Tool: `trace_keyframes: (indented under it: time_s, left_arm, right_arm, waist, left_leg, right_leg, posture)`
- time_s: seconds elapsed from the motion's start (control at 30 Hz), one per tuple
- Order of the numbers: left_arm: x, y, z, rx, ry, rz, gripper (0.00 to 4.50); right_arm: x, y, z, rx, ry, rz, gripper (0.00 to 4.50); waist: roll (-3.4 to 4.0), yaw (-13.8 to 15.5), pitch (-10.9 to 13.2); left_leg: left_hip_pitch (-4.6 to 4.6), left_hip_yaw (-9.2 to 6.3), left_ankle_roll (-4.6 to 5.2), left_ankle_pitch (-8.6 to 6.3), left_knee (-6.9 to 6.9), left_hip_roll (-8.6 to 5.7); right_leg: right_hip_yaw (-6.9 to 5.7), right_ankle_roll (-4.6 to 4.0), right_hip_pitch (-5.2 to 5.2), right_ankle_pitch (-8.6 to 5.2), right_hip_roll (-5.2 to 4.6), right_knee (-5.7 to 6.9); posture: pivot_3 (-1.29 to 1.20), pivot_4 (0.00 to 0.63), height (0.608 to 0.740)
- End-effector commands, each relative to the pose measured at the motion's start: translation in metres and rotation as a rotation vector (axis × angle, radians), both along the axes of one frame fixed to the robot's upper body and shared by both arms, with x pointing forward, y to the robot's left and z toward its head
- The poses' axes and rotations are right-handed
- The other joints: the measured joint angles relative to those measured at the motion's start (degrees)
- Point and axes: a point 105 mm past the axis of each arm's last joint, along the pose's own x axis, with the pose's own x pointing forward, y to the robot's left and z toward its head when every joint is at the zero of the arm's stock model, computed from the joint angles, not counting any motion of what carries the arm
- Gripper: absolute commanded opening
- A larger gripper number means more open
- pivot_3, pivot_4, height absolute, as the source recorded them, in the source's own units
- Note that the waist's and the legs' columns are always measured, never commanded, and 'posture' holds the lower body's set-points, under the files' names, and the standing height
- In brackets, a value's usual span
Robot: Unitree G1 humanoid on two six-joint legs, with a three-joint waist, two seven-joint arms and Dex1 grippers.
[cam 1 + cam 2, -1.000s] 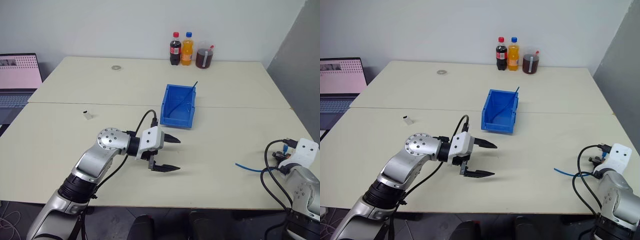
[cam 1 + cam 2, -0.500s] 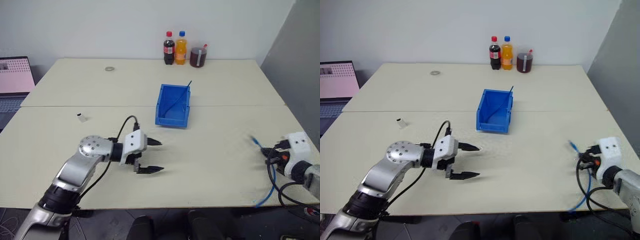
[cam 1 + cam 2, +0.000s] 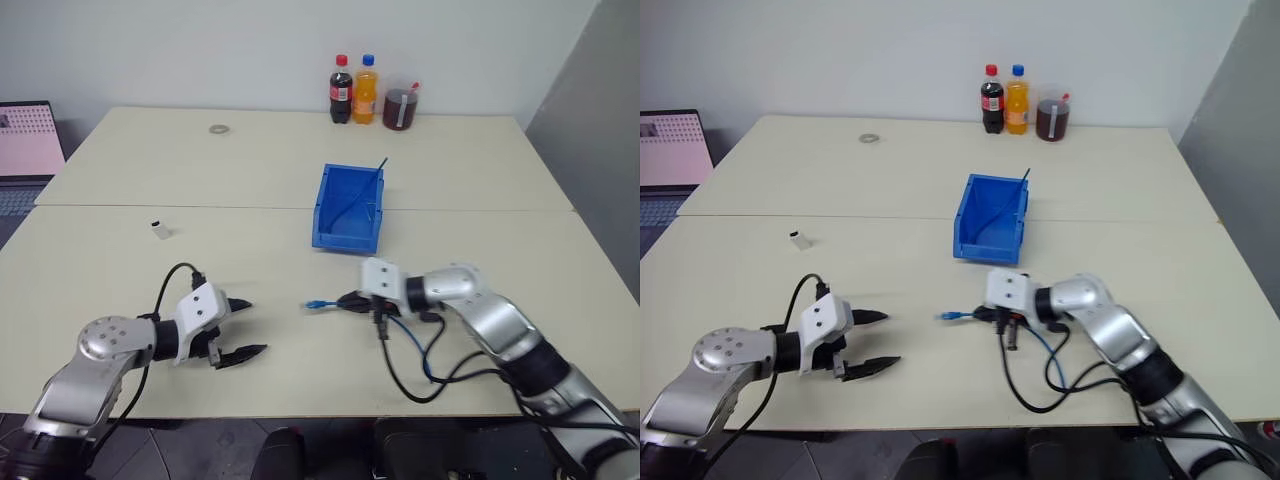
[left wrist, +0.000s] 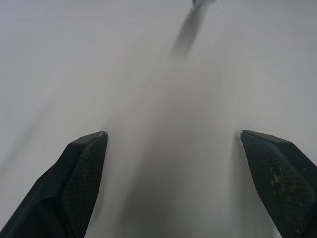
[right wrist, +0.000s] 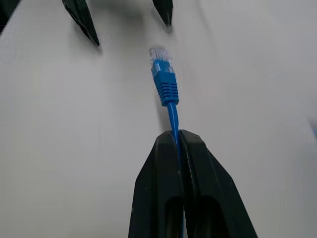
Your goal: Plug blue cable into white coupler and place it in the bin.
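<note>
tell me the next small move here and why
Probably send the open left pincer to the blue cable's plug. The right pincer is already shut on the blue cable, plug sticking out in front, while the coupler lies alone on the table, untouched.

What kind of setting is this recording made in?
Probably an office or lab room: two plain pale tables pushed together, an open laptop at the side, drink bottles against a bare wall.
</note>
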Motion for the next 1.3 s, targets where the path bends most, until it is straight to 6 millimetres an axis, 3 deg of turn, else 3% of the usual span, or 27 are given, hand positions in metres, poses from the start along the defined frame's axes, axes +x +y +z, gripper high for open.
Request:
trace_keyframes:
  time_s: [0.03,0.13,0.23,0.57,0.73,0.9,1.1,1.3]
  left_arm:
    - [0.003,0.004,0.014,0.015,-0.072,0.008,4.50]
    - [0.003,0.006,0.012,0.021,-0.075,0.014,4.50]
    - [0.003,0.007,0.010,0.024,-0.072,0.014,4.50]
    - [0.013,-0.004,0.006,-0.041,-0.034,-0.004,4.50]
    - [0.025,-0.022,0.004,-0.049,-0.013,-0.034,4.50]
    - [0.029,-0.044,0.004,-0.062,0.004,-0.095,4.50]
    - [0.024,-0.055,-0.005,-0.010,0.064,-0.168,4.50]
    - [0.021,-0.057,-0.009,0.034,0.087,-0.187,3.20]
  right_arm:
    - [-0.002,0.012,-0.001,-0.020,-0.027,0.073,0.04]
    - [-0.001,0.015,-0.006,-0.049,-0.032,0.096,0.04]
    - [0.000,0.014,-0.009,-0.050,-0.021,0.090,0.61]
    - [-0.005,-0.002,0.008,-0.023,0.013,0.063,3.03]
    - [-0.030,-0.022,0.021,-0.030,0.069,0.078,4.38]
    - [-0.037,-0.035,0.021,-0.052,0.043,0.009,4.47]
    - [-0.034,-0.039,0.028,-0.036,0.019,-0.061,4.47]
    - [-0.031,-0.039,0.036,-0.016,-0.013,-0.101,4.50]
  waist:
    - [-0.01,0.55,0.00]
    - [-0.01,0.60,0.00]
    - [0.00,0.46,0.00]
    - [-0.01,0.00,-0.01]
    - [0.00,0.22,0.00]
    - [-0.04,-0.10,-0.03]
    - [-0.04,-0.30,-0.03]
    - [-0.04,-0.20,-0.03]
  left_leg:
    - [-0.04,0.00,0.00,0.00,0.00,-0.06]
    - [-0.01,0.04,0.01,-0.01,0.05,-0.14]
    - [0.05,0.12,0.01,0.00,0.07,-0.10]
    - [0.11,0.09,0.01,0.01,0.06,-0.06]
    - [0.05,0.04,0.01,0.01,0.08,-0.07]
    - [0.09,-0.01,0.01,0.00,0.10,-0.13]
    - [0.19,0.00,0.01,0.01,0.10,-0.13]
    - [0.19,0.00,0.01,0.01,0.10,-0.14]
  right_leg:
    - [-0.04,0.03,0.00,-0.02,-0.02,-0.02]
    - [0.03,0.10,0.02,0.02,-0.12,-0.04]
    - [0.03,0.13,0.03,0.03,-0.10,-0.03]
    - [-0.01,0.00,0.03,0.03,0.11,0.10]
    - [-0.02,-0.01,0.05,0.05,0.08,0.07]
    - [0.02,0.12,0.15,0.04,0.08,0.04]
    - [0.03,0.26,0.17,-0.06,0.14,0.07]
    - [0.05,0.26,0.20,-0.07,0.15,0.05]
  posture:
    - [0.00,0.150,0.740]
    - [0.00,0.150,0.740]
    - [0.00,0.150,0.740]
    - [0.00,0.150,0.740]
    - [0.00,0.150,0.740]
    - [0.00,0.150,0.740]
    - [0.00,0.150,0.740]
    - [0.00,0.150,0.740]
